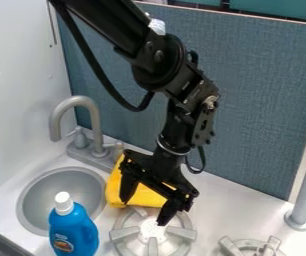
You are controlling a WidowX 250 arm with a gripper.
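Hanging over the silver metal burner point(152, 245), the black two-finger end effector point(143, 211) is spread wide before a yellow cloth point(147, 199), which is set beside the round grey sink point(49, 187); a white-capped blue plastic bottle point(75, 230) is stood nearby.

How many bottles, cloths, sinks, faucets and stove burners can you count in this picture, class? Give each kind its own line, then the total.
Blue bottle: 1
Yellow cloth: 1
Sink: 1
Faucet: 1
Stove burners: 2, one partly cut off
Total: 6
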